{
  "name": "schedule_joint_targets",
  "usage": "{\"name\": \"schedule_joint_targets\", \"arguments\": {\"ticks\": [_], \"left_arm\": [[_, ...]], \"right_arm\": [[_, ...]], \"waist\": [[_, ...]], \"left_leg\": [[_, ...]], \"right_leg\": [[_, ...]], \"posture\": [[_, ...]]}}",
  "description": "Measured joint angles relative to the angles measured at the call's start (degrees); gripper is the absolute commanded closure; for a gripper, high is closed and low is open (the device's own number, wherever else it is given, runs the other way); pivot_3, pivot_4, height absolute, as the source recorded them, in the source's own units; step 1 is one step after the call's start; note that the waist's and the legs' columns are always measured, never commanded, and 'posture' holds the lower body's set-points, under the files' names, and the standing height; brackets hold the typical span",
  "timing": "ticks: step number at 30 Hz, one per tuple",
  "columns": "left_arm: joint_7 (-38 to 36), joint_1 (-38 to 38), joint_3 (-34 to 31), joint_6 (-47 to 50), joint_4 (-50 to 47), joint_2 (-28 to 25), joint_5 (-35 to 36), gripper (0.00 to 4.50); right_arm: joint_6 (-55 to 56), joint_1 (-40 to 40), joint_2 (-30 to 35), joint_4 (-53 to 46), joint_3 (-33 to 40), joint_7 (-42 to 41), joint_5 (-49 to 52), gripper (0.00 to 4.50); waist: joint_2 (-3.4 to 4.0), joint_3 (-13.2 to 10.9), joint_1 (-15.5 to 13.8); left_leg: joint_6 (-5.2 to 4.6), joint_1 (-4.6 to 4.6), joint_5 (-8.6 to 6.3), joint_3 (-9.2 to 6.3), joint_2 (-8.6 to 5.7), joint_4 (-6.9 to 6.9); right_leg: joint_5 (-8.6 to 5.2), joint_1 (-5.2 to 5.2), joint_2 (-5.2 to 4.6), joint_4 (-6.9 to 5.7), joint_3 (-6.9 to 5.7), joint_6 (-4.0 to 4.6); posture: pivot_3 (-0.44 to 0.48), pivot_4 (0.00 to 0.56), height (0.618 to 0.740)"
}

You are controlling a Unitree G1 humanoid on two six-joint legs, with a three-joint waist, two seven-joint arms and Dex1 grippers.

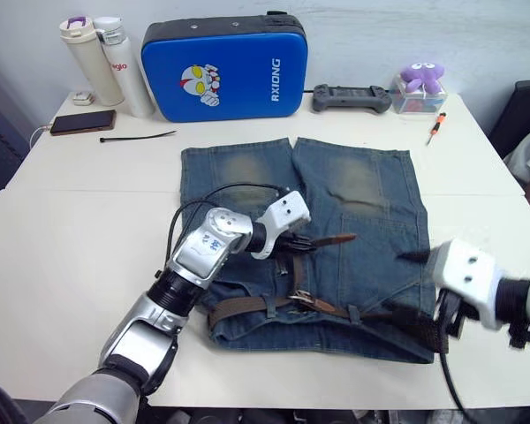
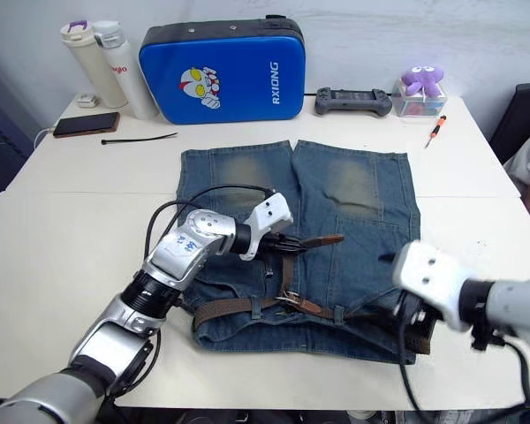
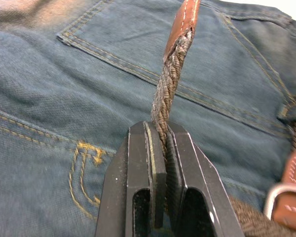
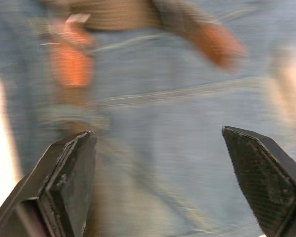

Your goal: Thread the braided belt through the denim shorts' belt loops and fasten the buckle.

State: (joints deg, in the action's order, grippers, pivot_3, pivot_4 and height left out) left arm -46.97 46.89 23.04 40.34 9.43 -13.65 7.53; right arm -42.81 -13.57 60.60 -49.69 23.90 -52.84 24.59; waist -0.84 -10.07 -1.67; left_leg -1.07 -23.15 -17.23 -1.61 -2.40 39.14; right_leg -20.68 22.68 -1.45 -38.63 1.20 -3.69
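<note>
- Dark brown weave: the braided belt (image 1: pixel 274 305) runs along the waistband of the denim shorts (image 1: pixel 353 221), its free tail rising from the buckle (image 1: pixel 300 299) up into the left gripper (image 1: pixel 293 243).
- The tail's long axis continues past the fingertips, its tan leather tip (image 3: pixel 183 19) pointing away from that hand, over the pocket.
- The left gripper is clamped tight on the braid.
- The right gripper (image 4: pixel 172 182) hangs wide apart, holding nothing, over the waistband's right end; the left is nearer the buckle.
</note>
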Motion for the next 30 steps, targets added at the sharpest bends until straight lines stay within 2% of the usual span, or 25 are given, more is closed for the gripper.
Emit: {"name": "schedule_joint_targets", "arguments": {"ticks": [1, 4, 6, 10, 13, 15, 17, 20, 23, 26, 30], "left_arm": [[-0.17, 0.72, 0.35, -1.06, 1.58, 0.11, -0.50, 4.50], [-1.05, 3.66, 0.65, -4.53, 6.56, 0.14, -1.92, 4.50], [-1.46, 4.26, 0.51, -5.46, 7.41, -0.31, -2.31, 4.50], [-2.13, 4.11, 0.35, -5.32, 6.98, -1.47, -2.54, 4.50], [-2.49, 3.66, -0.66, -4.02, 5.37, -3.05, -2.51, 4.50], [-2.61, 3.32, -1.26, -3.46, 4.45, -3.52, -2.48, 4.50], [-2.29, 2.56, -1.65, -2.19, 3.07, -3.46, -2.47, 4.50], [-2.34, 0.76, -2.04, -0.31, 1.06, -4.36, -2.21, 4.50], [-2.04, -0.62, -2.75, 1.68, -1.71, -4.63, -1.93, 4.50], [-1.38, -1.18, -2.94, 3.58, -3.60, -4.51, -1.41, 4.50], [-0.45, -1.79, -2.91, 5.88, -6.65, -3.79, -0.94, 4.50]], "right_arm": [[0.06, 0.17, -0.57, -0.22, -1.90, 1.89, -0.96, 0.03], [0.46, 1.62, -2.24, -0.54, -14.75, 8.92, -6.33, 0.03], [0.79, 3.40, -2.89, -0.53, -20.56, 11.77, -9.66, 0.03], [1.22, 8.06, -4.94, -0.46, -28.21, 15.59, -14.44, 0.03], [-0.89, 12.06, -8.35, -0.45, -32.46, 16.44, -14.18, 0.03], [-3.46, 14.63, -10.26, -0.48, -32.98, 16.22, -12.30, 0.03], [-7.44, 16.11, -10.21, -0.52, -28.30, 13.86, -6.75, 0.03], [-15.96, 24.84, -8.46, -0.58, -17.40, 10.21, 4.89, 0.03], [-21.51, 30.25, -5.47, -0.52, -11.86, 7.90, 13.95, 0.03], [-24.35, 32.48, -7.33, -0.52, -12.44, 9.40, 19.74, 0.03], [-24.99, 30.14, -9.86, -0.55, -20.34, 14.87, 20.54, 0.03]], "waist": [[-0.02, 0.00, 0.27], [-0.03, 0.00, 0.53], [-0.02, 0.00, 0.57], [-0.03, 0.00, 0.49], [-0.03, 0.00, 0.58], [-0.02, 0.00, 0.50], [-0.02, 0.00, 0.32], [-0.01, 0.00, 0.30], [-0.01, 0.00, 0.29], [-0.02, 0.00, 0.29], [-0.02, 0.01, 0.24]], "left_leg": [[-0.01, 0.09, 0.01, 0.05, 0.00, -0.01], [0.03, 0.16, 0.03, 0.05, 0.01, -0.06], [0.06, 0.15, 0.05, 0.05, 0.01, -0.07], [0.10, 0.13, 0.06, 0.04, 0.02, -0.07], [0.12, 0.13, 0.07, 0.05, 0.02, -0.09], [0.12, 0.13, 0.07, 0.05, 0.02, -0.08], [0.09, 0.09, 0.05, 0.04, 0.00, -0.07], [0.06, 0.09, 0.03, 0.04, 0.00, -0.07], [0.07, 0.09, 0.02, 0.01, 0.04, -0.18], [0.06, 0.06, 0.01, 0.00, 0.03, -0.17], [0.01, -0.01, -0.01, 0.00, 0.01, -0.09]], "right_leg": [[0.01, -0.02, 0.01, 0.03, 0.09, -0.02], [0.01, 0.00, 0.02, 0.00, 0.12, -0.01], [0.01, 0.03, 0.03, 0.00, 0.13, -0.01], [0.01, 0.06, 0.02, 0.01, 0.13, -0.01], [0.01, 0.09, 0.02, -0.03, 0.14, -0.01], [0.01, 0.10, 0.02, -0.02, 0.13, -0.01], [0.01, 0.08, 0.00, 0.02, 0.12, -0.01], [0.01, 0.09, -0.02, 0.02, 0.12, -0.01], [0.01, 0.10, 0.00, 0.08, 0.07, 0.00], [0.01, 0.09, -0.01, 0.10, 0.08, 0.00], [0.01, 0.09, -0.03, 0.07, 0.08, -0.01]], "posture": [[0.000, 0.150, 0.740], [0.000, 0.150, 0.740], [0.000, 0.150, 0.740], [0.000, 0.150, 0.740], [0.000, 0.150, 0.740], [0.000, 0.150, 0.740], [0.000, 0.150, 0.740], [0.000, 0.150, 0.740], [0.000, 0.150, 0.740], [0.000, 0.150, 0.740], [0.000, 0.150, 0.740]]}}
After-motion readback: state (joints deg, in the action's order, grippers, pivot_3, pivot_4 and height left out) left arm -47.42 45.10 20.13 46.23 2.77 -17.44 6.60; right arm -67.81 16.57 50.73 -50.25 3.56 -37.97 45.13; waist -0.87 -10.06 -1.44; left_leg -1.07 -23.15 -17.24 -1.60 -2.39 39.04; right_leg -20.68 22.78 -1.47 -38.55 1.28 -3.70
